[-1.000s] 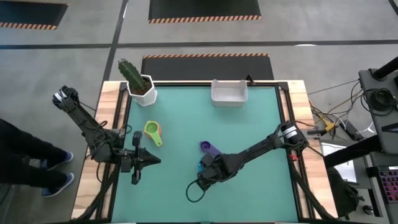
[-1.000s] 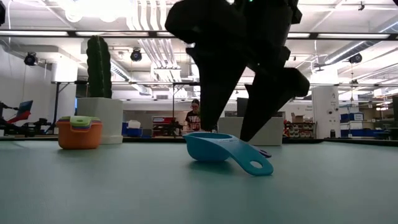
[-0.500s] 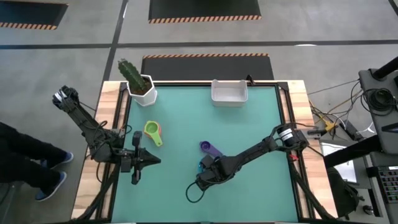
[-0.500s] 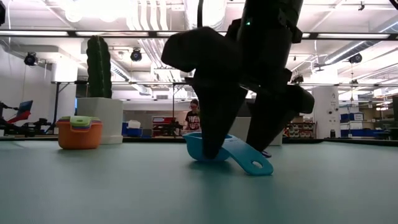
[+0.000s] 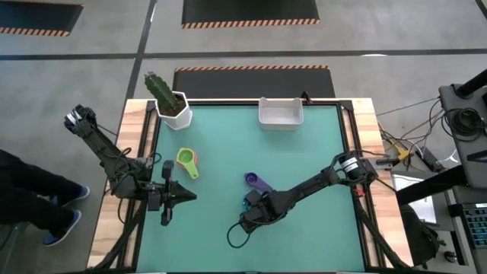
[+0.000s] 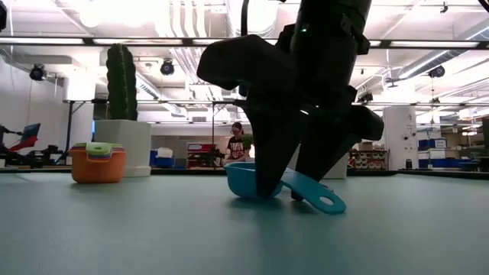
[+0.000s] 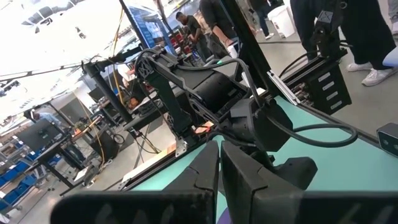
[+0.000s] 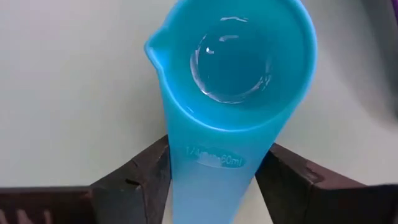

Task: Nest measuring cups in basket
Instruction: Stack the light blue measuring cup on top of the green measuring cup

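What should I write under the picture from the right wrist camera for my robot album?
Right gripper with its fingers on either side of the blue measuring cup's handle, cup resting on the green table.
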